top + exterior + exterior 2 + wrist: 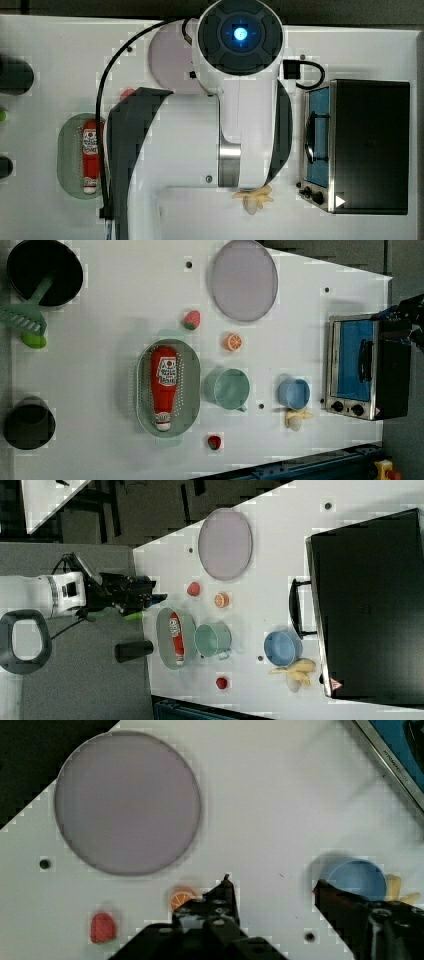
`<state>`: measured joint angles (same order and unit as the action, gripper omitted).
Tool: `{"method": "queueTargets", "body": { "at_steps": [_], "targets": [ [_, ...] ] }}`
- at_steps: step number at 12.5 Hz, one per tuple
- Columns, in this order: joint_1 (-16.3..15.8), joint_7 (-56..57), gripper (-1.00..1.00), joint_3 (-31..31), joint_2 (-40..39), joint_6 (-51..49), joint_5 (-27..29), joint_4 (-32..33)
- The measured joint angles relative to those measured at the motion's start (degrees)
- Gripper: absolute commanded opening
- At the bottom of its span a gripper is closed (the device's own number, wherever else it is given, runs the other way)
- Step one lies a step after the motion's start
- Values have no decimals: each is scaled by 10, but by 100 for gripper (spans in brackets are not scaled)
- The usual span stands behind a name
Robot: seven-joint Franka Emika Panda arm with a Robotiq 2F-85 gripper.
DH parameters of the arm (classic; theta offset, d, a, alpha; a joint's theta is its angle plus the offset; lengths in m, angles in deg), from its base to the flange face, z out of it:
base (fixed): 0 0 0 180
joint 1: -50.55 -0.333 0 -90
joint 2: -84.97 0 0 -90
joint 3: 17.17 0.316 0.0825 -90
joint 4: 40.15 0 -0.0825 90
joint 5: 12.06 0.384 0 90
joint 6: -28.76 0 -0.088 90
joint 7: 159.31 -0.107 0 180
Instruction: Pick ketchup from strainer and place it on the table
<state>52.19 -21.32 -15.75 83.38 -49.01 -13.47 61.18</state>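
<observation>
Red ketchup (164,385) lies inside the green strainer (192,390) on the white table (100,365), cap toward six o'clock in the left view; the pincer (272,887) hovers open, empty

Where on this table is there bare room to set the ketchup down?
In the left view, bare table lies between strainer and black bowl. Crowded past the strainer: green cup, blue cup, orange slice.

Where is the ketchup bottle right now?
The ketchup lies inside the pale green strainer, white cap toward the left view's bottom. The green cup sits just to the left view's right of it.
</observation>
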Motion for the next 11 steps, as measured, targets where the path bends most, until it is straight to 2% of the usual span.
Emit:
{"method": "queueTargets", "body": {
  "at_steps": [2,3,6,11],
  "targets": [
    [44,-5,82,44,54,-62,13,54],
    [51,-10,99,53,83,-75,22,74],
    [52,-19,100,87,119,-37,24,58],
    [42,-23,100,215,73,-14,21,46]
  ]
}}
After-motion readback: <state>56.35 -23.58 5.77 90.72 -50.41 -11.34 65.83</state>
